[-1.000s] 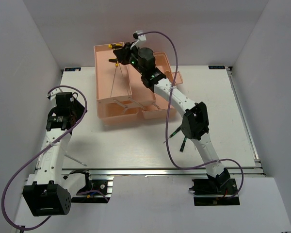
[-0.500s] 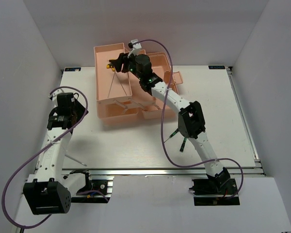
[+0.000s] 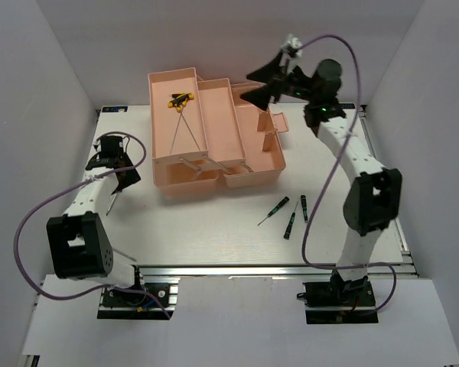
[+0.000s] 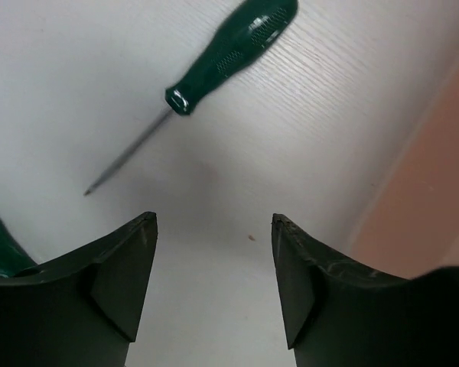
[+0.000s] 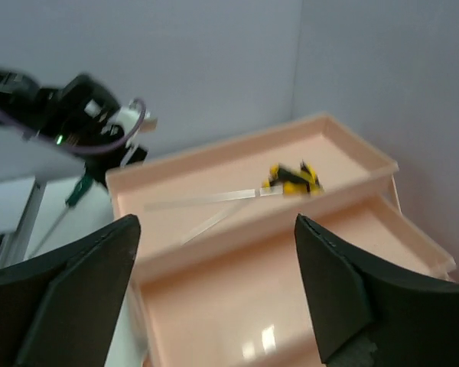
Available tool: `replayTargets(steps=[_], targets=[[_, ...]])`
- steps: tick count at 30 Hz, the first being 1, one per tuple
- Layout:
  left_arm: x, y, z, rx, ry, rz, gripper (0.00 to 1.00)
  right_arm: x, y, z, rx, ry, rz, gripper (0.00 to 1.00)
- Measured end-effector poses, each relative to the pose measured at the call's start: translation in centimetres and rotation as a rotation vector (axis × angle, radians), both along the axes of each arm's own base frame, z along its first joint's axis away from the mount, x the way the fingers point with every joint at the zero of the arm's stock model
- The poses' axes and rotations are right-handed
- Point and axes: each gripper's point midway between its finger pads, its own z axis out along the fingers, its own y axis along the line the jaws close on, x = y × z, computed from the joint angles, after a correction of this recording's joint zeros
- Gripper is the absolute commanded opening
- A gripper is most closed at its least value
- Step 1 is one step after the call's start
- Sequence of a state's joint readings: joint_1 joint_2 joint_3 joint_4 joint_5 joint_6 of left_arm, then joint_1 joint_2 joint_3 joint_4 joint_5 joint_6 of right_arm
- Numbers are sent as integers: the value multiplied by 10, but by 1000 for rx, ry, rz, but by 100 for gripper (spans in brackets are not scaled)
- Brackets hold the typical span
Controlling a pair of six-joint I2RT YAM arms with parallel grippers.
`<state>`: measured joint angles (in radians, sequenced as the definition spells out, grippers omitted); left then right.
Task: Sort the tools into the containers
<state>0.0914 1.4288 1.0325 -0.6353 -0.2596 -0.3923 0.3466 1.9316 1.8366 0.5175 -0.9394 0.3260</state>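
Observation:
The pink toolbox point(image 3: 237, 149) stands open at the back of the table. Yellow-and-black-handled rods point(image 3: 180, 99) lie in its far left tray point(image 5: 214, 172), with the handles point(image 5: 294, 180) at the far end. My right gripper point(image 3: 258, 84) hangs open and empty above the box, over the middle tray point(image 5: 214, 222). My left gripper point(image 3: 116, 174) is open, low over the table left of the box. A large green-handled screwdriver point(image 4: 229, 50) lies just beyond its open fingers point(image 4: 214, 229). Three small screwdrivers point(image 3: 289, 215) lie on the table in front of the box.
The toolbox wall point(image 4: 436, 206) is close on the right of my left gripper. Another dark green object point(image 4: 0, 245) shows at the left edge of the left wrist view. White walls enclose the table on three sides.
My right gripper opened, left the rods in the far left tray and swung up and to the right. My left arm moved down toward the table beside the toolbox.

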Motion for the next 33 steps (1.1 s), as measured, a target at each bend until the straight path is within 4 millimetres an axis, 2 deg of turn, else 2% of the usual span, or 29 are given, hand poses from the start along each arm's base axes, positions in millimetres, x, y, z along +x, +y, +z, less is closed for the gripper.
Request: replayTargets(steps=[2, 4, 10, 12, 14, 21, 24, 29, 31, 32, 33], targets=[[6, 8, -11, 21, 38, -21, 73, -11, -36, -11, -48, -8, -4, 89], [14, 16, -20, 45, 66, -50, 73, -26, -57, -31, -102, 0, -4, 89], [49, 27, -44, 114, 121, -189, 70, -72, -82, -90, -201, 72, 35, 89], [56, 28, -53, 130, 132, -237, 69, -78, -92, -104, -213, 114, 25, 89], [58, 29, -60, 141, 150, -277, 63, -77, -103, -114, -218, 144, 2, 89], [71, 43, -77, 126, 154, -355, 59, -70, -130, -125, -222, 197, -67, 89], [75, 46, -85, 94, 145, -366, 59, -69, -134, -127, -223, 212, -77, 89], [82, 45, -85, 79, 112, -375, 55, -67, -137, -128, -224, 225, -88, 89], [83, 44, -87, 74, 104, -381, 46, -67, -137, -129, -224, 229, -90, 89], [83, 43, -87, 71, 96, -384, 30, -67, -138, -129, -224, 232, -91, 89], [84, 42, -88, 66, 89, -384, 25, -67, -138, -129, -224, 234, -93, 89]])
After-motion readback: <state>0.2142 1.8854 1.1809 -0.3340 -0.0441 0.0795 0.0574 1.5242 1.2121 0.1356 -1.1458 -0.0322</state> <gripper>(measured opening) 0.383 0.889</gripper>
